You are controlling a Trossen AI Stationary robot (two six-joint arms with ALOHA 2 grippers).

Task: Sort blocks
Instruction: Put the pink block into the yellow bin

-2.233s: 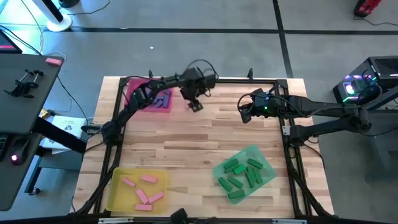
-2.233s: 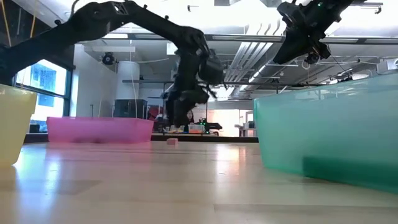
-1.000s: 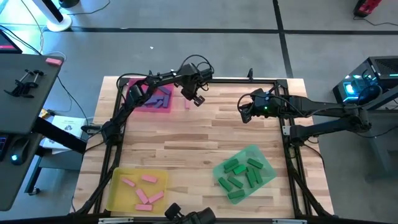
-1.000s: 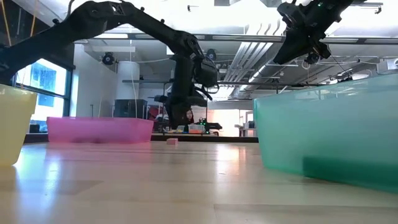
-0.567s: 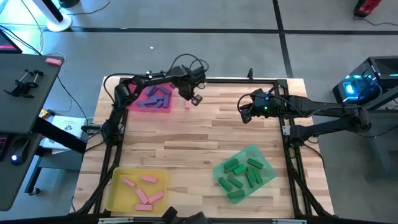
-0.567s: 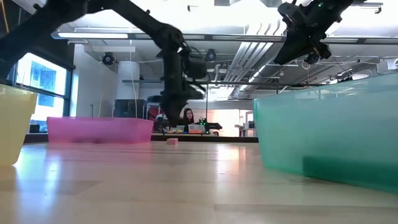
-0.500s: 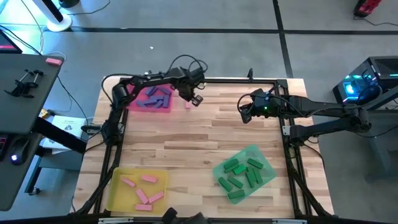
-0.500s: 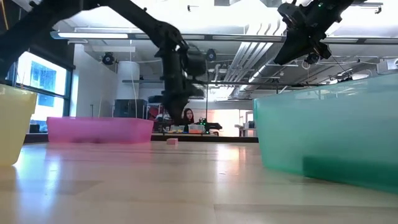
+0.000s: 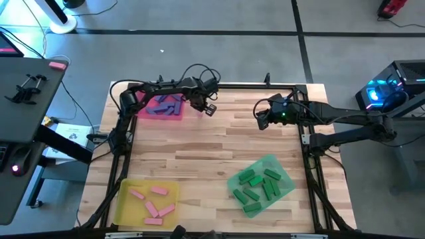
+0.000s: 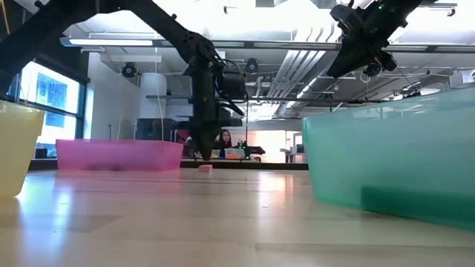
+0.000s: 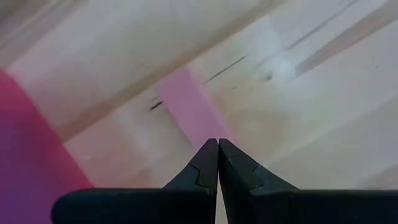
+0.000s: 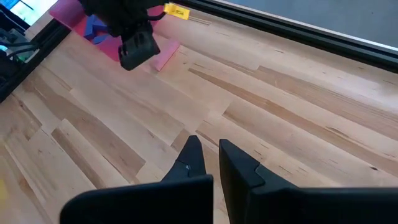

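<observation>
One pink block [image 11: 186, 112] lies flat on the bare wood next to the pink tray [image 9: 161, 106], at the far left. My left gripper [image 11: 217, 143] is shut and points straight down over the block's end; in the low view its tips [image 10: 202, 156] stand just above the block [image 10: 205, 168], apart from it. Purple-blue blocks lie in the pink tray, pink blocks in the yellow tray [image 9: 125, 206], green blocks in the green tray [image 9: 285, 174]. My right gripper [image 9: 261, 121] hangs shut, high over the far right of the table, with nothing in it.
The yellow tray stands at the near left and the green tray at the near right. Bare wood lies between them and across the table's middle [image 9: 219, 143]. A black frame rail [image 9: 252, 85] runs along the far edge.
My left gripper has sunk toward the lone pink block and gone a little toward the table's left edge. It has tipped from a slant to pointing straight down, and has shut. The block has not moved.
</observation>
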